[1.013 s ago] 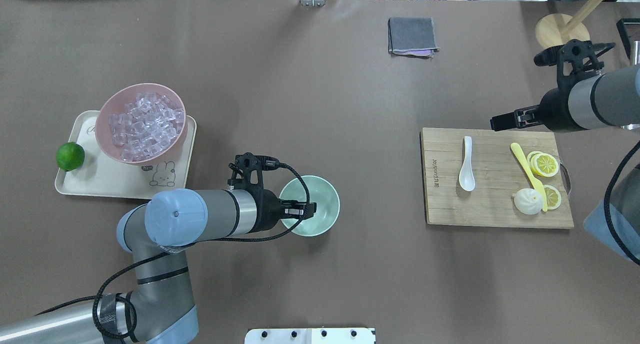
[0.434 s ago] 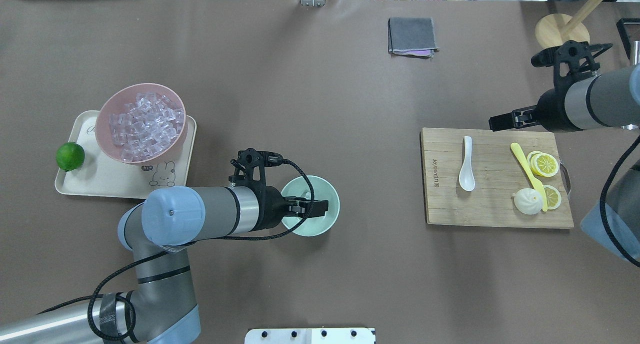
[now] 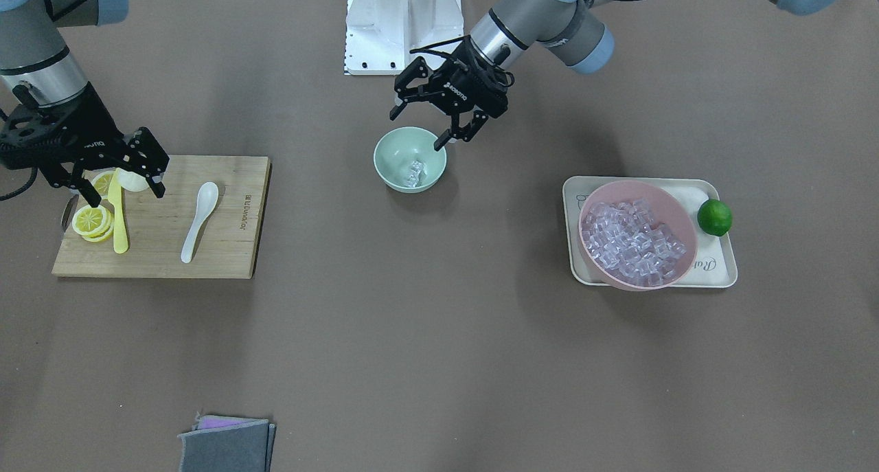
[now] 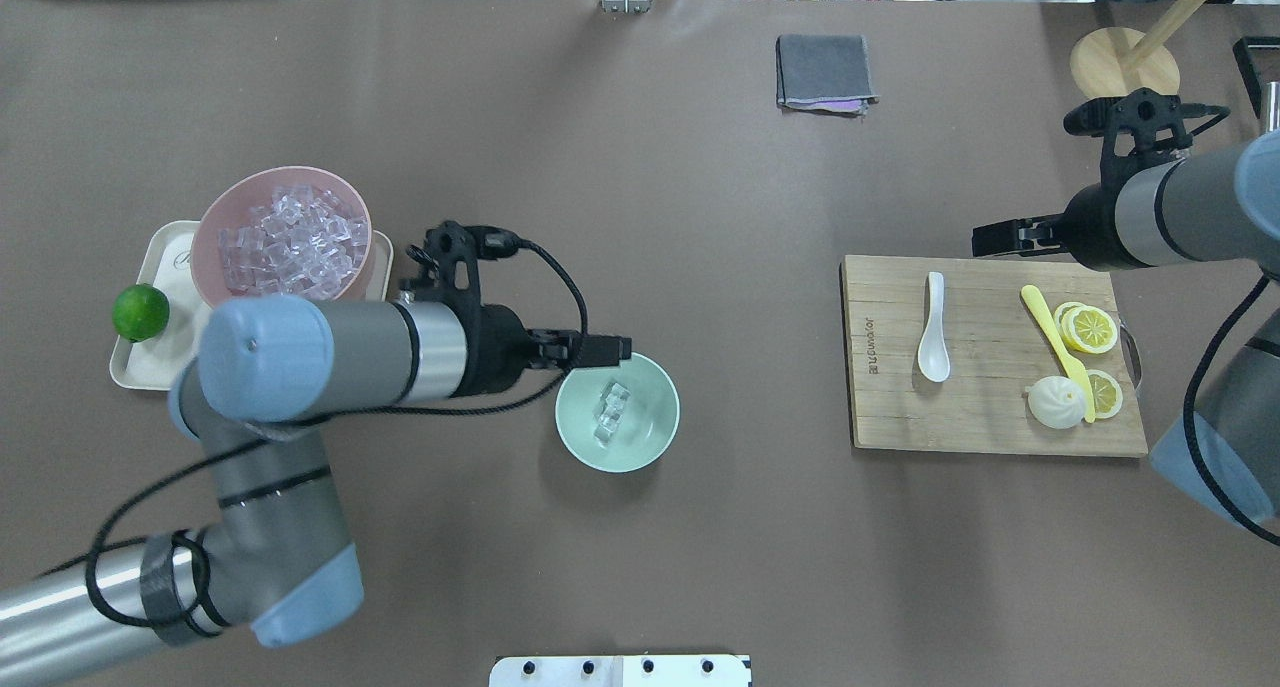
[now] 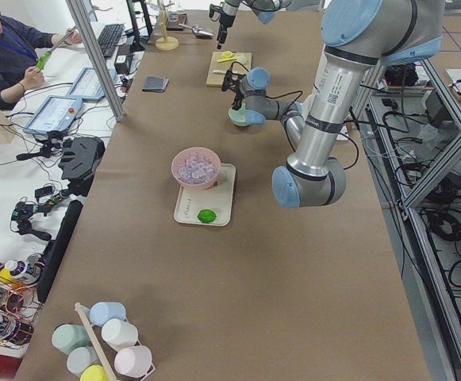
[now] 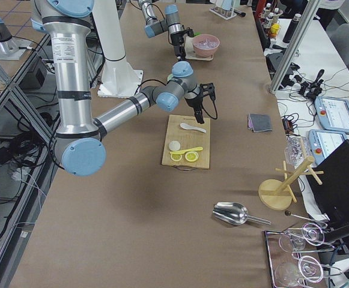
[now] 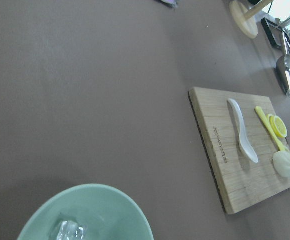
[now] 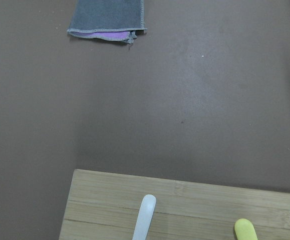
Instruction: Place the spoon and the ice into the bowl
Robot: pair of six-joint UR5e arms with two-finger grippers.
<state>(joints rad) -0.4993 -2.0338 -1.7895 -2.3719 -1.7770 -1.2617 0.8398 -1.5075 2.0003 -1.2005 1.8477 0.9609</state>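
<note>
Bare tabletop (image 4: 760, 367) lay open between the mint-green bowl (image 4: 661, 437) near the table's middle and the cutting board (image 4: 985, 417) toward its right end, while the left gripper (image 4: 618, 348) hung above the bowl, the right gripper (image 4: 985, 238) above the board, and a tray (image 3: 720, 269) with a pink bowl (image 3: 638, 284) crowded the left end.

Opposed high cameras
Overhead faces 12 o'clock, front view 6; both share the round mint-green bowl (image 4: 641, 439).

silver arms (image 4: 350, 352), blue joint caps (image 4: 262, 359), black cables (image 4: 584, 317)
</note>
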